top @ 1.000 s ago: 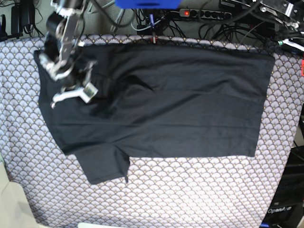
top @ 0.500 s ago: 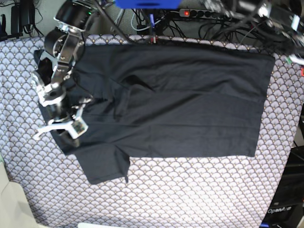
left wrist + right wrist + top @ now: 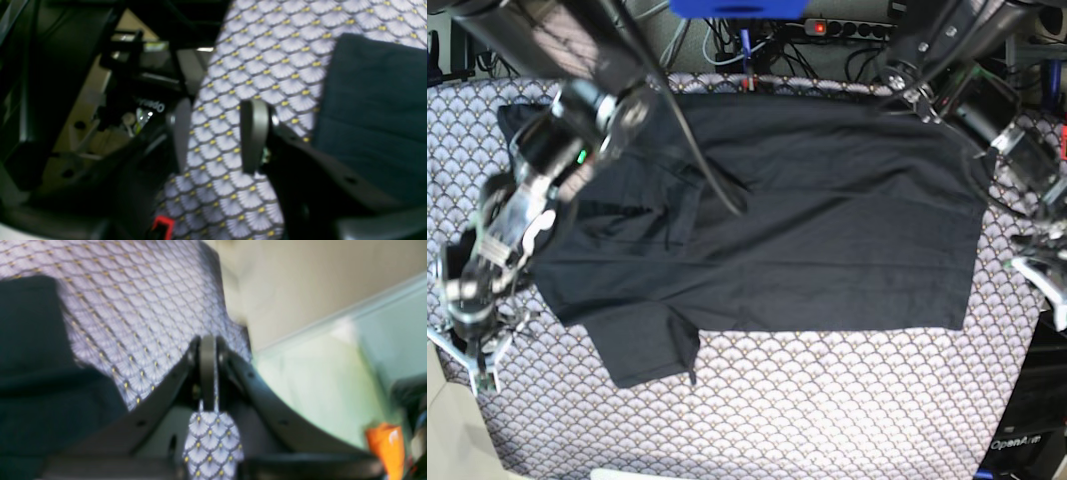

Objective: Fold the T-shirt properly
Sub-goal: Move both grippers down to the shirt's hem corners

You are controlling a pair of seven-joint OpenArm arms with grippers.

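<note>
The dark T-shirt lies flat on the fan-patterned tablecloth, with one sleeve sticking out toward the front left. My right gripper hangs over the cloth near the table's left edge, off the shirt. In the right wrist view it is shut with nothing between the fingers, and the shirt lies to its left. My left gripper is at the table's right edge beside the shirt's hem. In the left wrist view it is open and empty over the cloth, with the shirt to its right.
A power strip and tangled cables run along the back edge. A blue object sits at the top centre. A black OpenArm base stands off the table's front right corner. An orange item shows off the table's left side.
My right gripper has moved off the shirt's left shoulder, forward to the table's left edge. My left arm has swung into view and down along the shirt's right edge.
</note>
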